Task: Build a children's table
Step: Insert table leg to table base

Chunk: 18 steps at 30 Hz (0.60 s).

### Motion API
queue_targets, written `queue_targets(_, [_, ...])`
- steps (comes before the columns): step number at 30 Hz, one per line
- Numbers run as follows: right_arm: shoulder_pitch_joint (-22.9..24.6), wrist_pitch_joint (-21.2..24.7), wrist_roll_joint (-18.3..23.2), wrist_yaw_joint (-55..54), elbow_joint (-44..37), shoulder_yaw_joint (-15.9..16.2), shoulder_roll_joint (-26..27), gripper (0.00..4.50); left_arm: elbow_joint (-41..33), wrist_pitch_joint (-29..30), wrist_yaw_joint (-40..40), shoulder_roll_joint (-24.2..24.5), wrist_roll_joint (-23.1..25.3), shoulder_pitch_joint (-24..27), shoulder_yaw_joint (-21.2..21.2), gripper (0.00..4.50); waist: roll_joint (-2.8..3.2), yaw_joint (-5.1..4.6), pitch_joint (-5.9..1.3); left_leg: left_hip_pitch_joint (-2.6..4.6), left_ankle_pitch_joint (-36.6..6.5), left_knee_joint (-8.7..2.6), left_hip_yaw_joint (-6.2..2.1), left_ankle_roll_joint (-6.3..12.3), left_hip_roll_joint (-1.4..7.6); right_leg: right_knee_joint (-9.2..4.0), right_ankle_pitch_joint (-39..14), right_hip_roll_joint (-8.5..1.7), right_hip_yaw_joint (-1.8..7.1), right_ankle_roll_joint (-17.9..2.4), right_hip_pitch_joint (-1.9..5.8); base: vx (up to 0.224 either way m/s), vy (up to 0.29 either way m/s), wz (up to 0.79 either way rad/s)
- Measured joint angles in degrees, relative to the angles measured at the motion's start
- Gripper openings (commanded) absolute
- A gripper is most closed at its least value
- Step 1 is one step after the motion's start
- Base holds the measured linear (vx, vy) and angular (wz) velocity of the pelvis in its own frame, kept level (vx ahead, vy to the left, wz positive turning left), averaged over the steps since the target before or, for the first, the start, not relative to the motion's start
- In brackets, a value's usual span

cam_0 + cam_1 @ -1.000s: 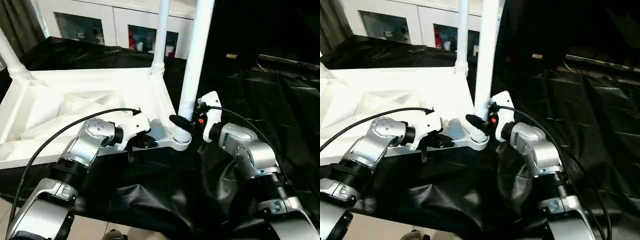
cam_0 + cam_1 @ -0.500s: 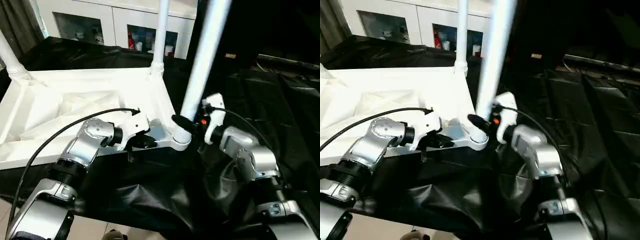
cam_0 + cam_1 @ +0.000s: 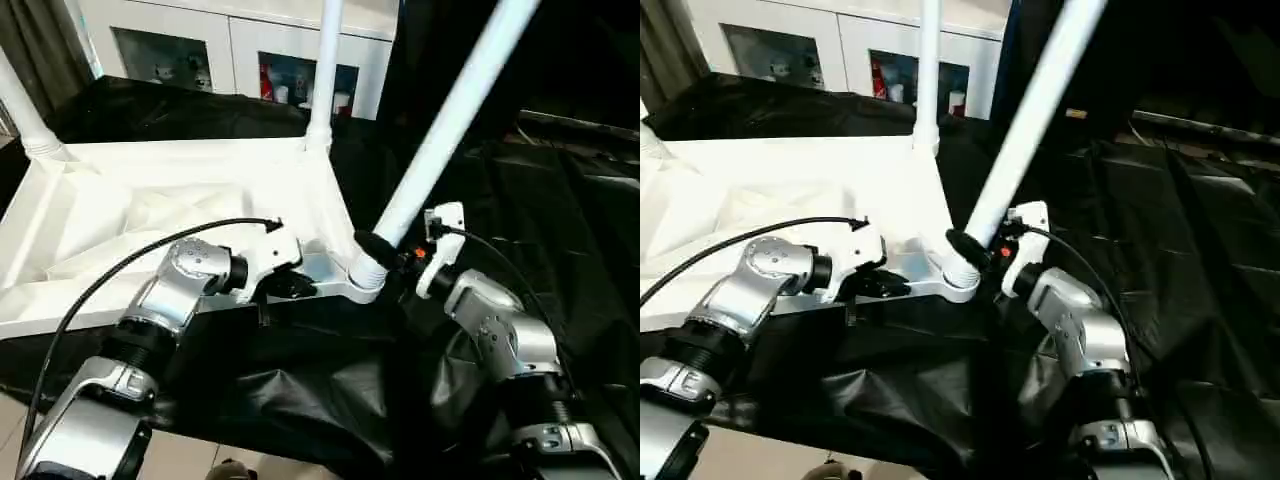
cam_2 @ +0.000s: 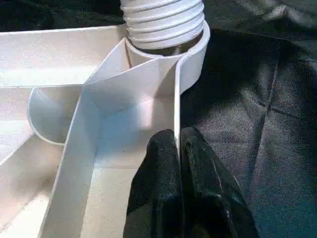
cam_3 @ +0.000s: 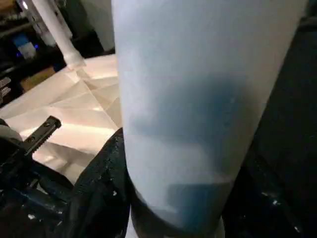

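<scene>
Your left pincer (image 3: pixel 292 287) clamps the upturned white plastic tabletop's rim (image 4: pixel 177 106), two far white tube legs (image 3: pixel 322 70) stand seated, while your right pincer (image 3: pixel 385 252) grips the tilted near-right leg (image 3: pixel 440 135), not yet upright in its round corner socket (image 4: pixel 190 62) on the black-draped desk (image 3: pixel 560 230).

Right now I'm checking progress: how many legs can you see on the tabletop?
3. One leg stands at the far left corner, one at the far right corner, and one leans in the near right socket, held by the right gripper. The near left corner is out of view.
</scene>
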Motion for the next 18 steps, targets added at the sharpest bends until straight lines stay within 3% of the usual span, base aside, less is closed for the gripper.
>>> queue_targets(3, [2.24, -5.37, -0.83, 0.76, 0.25, 0.92, 0.13, 1.89, 1.28, -1.01, 0.29, -0.29, 0.05, -0.29, -0.04, 0.00, 0.19, 0.02, -0.09, 0.05, 0.01, 0.01, 0.03, 0.01, -0.02, 0.00, 0.00, -0.07, -0.01, 0.00, 0.06, 0.000, 0.000, 0.00])
queue_targets(8, [3.76, -10.49, -2.22, 1.37, 1.09, 1.67, 0.51, 1.89, 2.04, -1.64, 0.71, -0.41, 0.06, -0.39, -0.04, 0.00, 0.23, -0.10, -0.11, 0.12, 0.03, 0.05, 0.05, 0.02, -0.03, -0.01, 0.03, -0.12, -0.02, 0.04, 0.18, 0.000, 0.000, 0.00])
queue_targets(13, [3.50, -12.70, -4.93, 1.98, 0.84, 4.03, -0.36, 1.89, 2.14, -1.87, 0.65, -0.16, 0.09, -0.40, -0.08, 0.00, 0.23, -0.18, -0.11, 0.18, 0.04, 0.05, 0.05, 0.02, -0.03, -0.01, 0.03, -0.12, -0.03, 0.05, 0.23, 0.000, 0.000, 0.00])
queue_targets(18, [0.18, -12.15, -7.50, 4.14, 2.52, 6.76, -2.11, 1.89, 2.14, -2.86, -0.32, 1.10, 0.08, -0.40, -0.38, 0.00, 0.22, -0.78, -0.12, 0.19, 0.04, 0.04, 0.05, 0.02, -0.03, -0.02, 0.05, -0.12, -0.03, 0.06, 0.24, 0.000, 0.000, 0.00])
